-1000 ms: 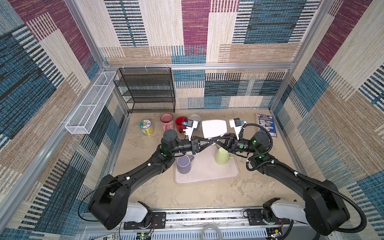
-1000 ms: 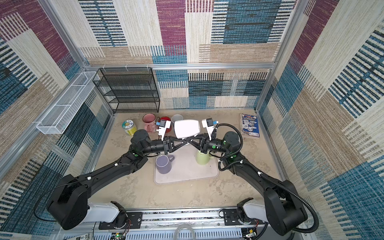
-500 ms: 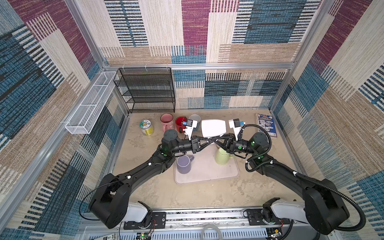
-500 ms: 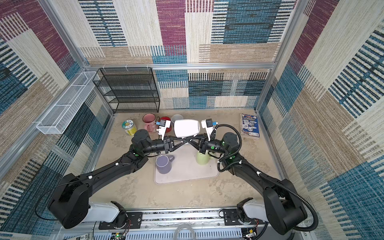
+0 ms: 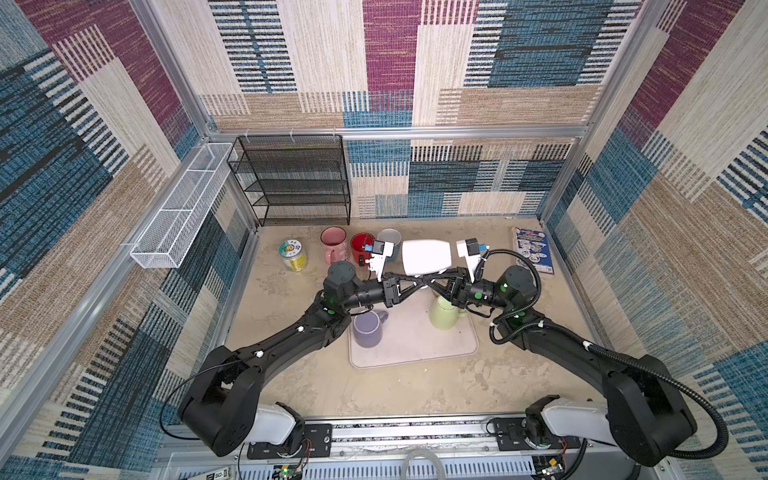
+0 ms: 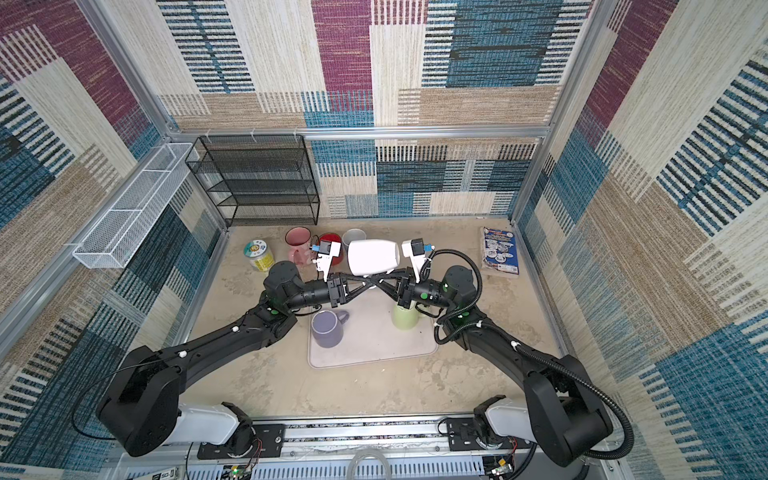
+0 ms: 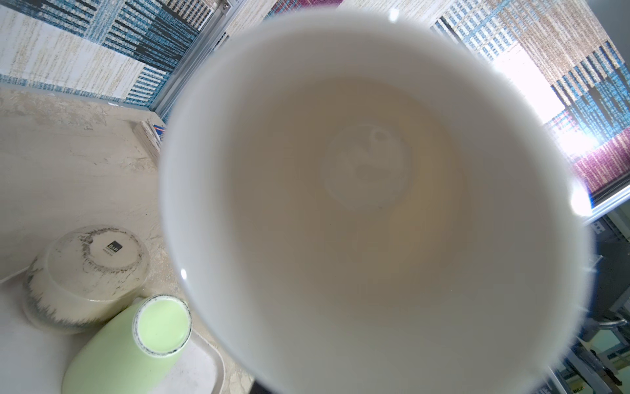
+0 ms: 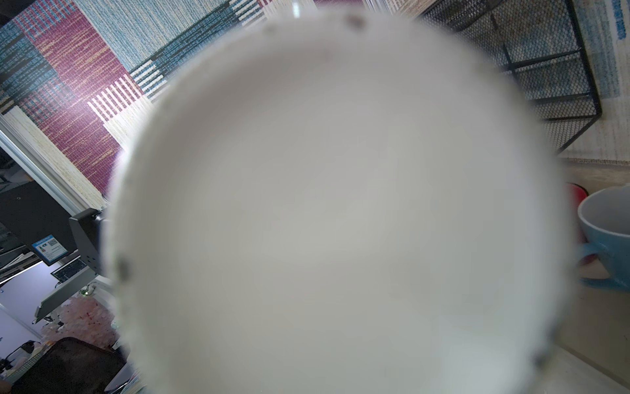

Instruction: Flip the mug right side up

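Note:
A white mug (image 5: pixel 426 257) (image 6: pixel 372 257) hangs on its side above the tray's far edge. Its mouth (image 7: pixel 368 191) faces the left wrist camera. Its base (image 8: pixel 327 204) fills the right wrist view. My left gripper (image 5: pixel 430 280) (image 6: pixel 370 283) and right gripper (image 5: pixel 419 279) (image 6: pixel 368 277) reach in from opposite sides. Their fingers cross just under the mug's body. Both are pinched narrow there, on the mug's underside. The handle and the fingertips are hidden by the mug in both wrist views.
On the beige tray (image 5: pixel 415 347) stand an upright purple mug (image 5: pixel 368 328), an upside-down green mug (image 5: pixel 444 313) and an upside-down cream bowl (image 7: pixel 85 273). Behind are a pink mug (image 5: pixel 333 243), a red mug (image 5: pixel 360 247), a blue mug (image 8: pixel 610 235), a jar (image 5: pixel 293 255), a black rack (image 5: pixel 295 178) and a booklet (image 5: pixel 534 253).
The mug and both grippers have drifted a touch to the left. Both grips look the same.

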Action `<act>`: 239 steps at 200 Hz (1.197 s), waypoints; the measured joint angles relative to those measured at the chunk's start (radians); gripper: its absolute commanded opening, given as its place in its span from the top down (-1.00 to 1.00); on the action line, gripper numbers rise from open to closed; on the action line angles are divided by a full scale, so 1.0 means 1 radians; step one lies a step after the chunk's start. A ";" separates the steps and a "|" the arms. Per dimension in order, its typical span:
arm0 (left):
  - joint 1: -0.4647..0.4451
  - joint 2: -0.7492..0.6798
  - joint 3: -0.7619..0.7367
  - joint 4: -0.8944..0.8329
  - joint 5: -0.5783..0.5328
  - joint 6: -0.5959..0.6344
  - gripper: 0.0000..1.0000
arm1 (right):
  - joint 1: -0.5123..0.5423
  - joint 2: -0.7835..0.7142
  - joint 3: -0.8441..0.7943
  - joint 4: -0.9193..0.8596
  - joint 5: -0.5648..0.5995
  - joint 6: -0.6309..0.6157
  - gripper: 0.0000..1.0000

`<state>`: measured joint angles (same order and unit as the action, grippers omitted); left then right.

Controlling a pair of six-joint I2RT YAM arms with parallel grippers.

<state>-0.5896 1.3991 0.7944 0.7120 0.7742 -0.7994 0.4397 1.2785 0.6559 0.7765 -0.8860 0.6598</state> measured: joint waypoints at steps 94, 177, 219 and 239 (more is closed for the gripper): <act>0.000 -0.008 -0.033 0.085 0.003 -0.038 0.61 | 0.002 0.017 0.030 -0.011 -0.045 -0.005 1.00; -0.008 -0.025 -0.045 0.129 0.030 -0.062 0.78 | 0.012 0.032 0.048 0.012 -0.150 -0.013 1.00; -0.008 -0.027 -0.045 0.146 0.040 -0.062 1.00 | 0.012 0.034 0.051 0.030 -0.159 -0.014 1.00; -0.008 -0.027 -0.045 0.145 0.039 -0.062 1.00 | 0.012 0.036 0.051 0.031 -0.159 -0.014 1.00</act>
<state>-0.5976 1.3724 0.7498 0.8566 0.8131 -0.8612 0.4515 1.3148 0.7071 0.8078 -1.0451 0.6460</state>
